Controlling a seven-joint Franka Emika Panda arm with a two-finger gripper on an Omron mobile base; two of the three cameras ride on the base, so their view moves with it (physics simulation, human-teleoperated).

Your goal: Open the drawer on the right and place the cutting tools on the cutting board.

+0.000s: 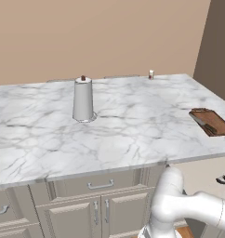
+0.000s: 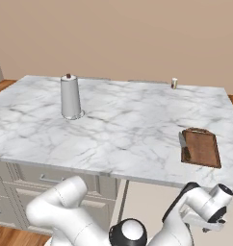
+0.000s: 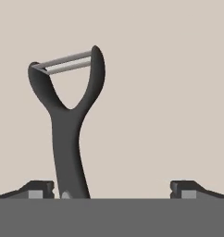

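Hand view: a dark Y-shaped peeler (image 3: 67, 120) lies on the pale drawer (image 3: 169, 92) floor between wide-open jaws that hold nothing.

Your gripper (image 3: 112, 187) is spread as far as it goes, and the peeler's handle sits close to one finger tip (image 3: 40, 189), well off centre. If you close from here, I'd expect that finger to shove the smooth, curved handle sideways or pinch only its edge, so it could twist or slip out on the lift. Its forked head carries a thin silver blade. Over on the marble countertop (image 2: 118, 125), the reddish-brown cutting board (image 2: 202, 149) with its raised rim already bears a knife (image 2: 183, 141).
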